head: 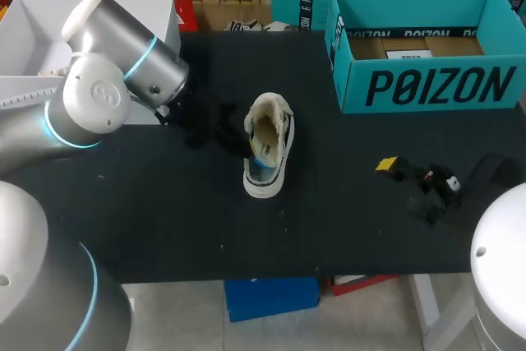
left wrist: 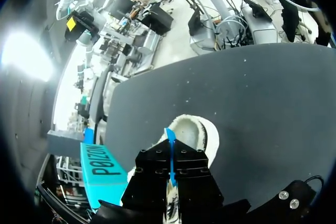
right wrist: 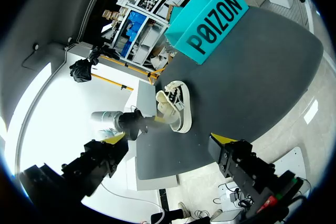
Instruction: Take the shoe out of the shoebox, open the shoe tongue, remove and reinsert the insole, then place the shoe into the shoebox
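Shoe (head: 268, 147) out on the table (head: 164, 219), shoebox (head: 427, 88) at its 2 o'clock: looks light, fleecy soft upper over a stiffer white sole, best gripped across the sole sides; left gripper (left wrist: 171, 161) fingers clamped on the thin, floppy blue insole (left wrist: 168, 135); right gripper (right wrist: 170, 139) fingers wide apart, empty.

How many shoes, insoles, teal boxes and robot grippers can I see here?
Shoe: 1
Blue insole: 1
Teal shoebox: 1
Grippers: 2 (left gripper, right gripper)
Total: 5
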Controlling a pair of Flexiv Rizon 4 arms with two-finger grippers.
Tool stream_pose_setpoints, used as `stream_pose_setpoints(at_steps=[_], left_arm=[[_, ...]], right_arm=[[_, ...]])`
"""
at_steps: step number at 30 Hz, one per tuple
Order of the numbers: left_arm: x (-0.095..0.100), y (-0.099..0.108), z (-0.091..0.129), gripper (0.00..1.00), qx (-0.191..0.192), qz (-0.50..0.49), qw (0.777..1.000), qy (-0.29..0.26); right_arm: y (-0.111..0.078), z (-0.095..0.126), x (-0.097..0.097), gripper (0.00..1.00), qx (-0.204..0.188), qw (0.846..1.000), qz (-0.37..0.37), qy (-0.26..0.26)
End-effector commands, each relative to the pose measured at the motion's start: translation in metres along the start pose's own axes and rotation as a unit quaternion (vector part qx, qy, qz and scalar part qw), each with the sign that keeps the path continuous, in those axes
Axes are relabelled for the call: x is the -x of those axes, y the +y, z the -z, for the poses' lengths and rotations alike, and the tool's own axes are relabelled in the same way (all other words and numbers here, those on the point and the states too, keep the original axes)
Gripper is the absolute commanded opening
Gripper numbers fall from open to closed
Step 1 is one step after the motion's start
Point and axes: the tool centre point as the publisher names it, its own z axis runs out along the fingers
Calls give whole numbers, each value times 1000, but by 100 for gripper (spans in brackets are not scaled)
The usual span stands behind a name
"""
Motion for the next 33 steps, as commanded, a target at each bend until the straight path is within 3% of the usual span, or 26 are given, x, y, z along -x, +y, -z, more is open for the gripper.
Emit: stream_pose_setpoints(at_steps=[1,3,4,18,19,22,24,26,33], left_arm=[[3,0,-1,6,1,0,1000,-1],[5,-1,0,79,-2,2,1000,-7],[6,-2,1,100,-3,2,1000,-9],[22,2,25,100,-1,-5,1000,-22],[23,2,26,95,-1,-7,1000,-17],[23,4,30,50,-1,-14,1000,3],[25,5,33,37,-2,-21,1000,20],[25,4,35,2,-8,-24,999,40],[19,-1,37,0,-29,-32,994,102]], right_arm=[[2,2,3,100,-314,950,-4,4],[2,2,3,100,-314,950,-4,4],[2,2,3,100,-314,950,-4,4],[2,2,3,100,-314,950,-4,4],[2,2,3,100,-314,950,-4,4],[2,2,3,100,-314,950,-4,4],[2,2,3,100,-314,950,-4,4],[2,2,3,100,-314,950,-4,4],[2,2,3,100,-314,950,-4,4]])
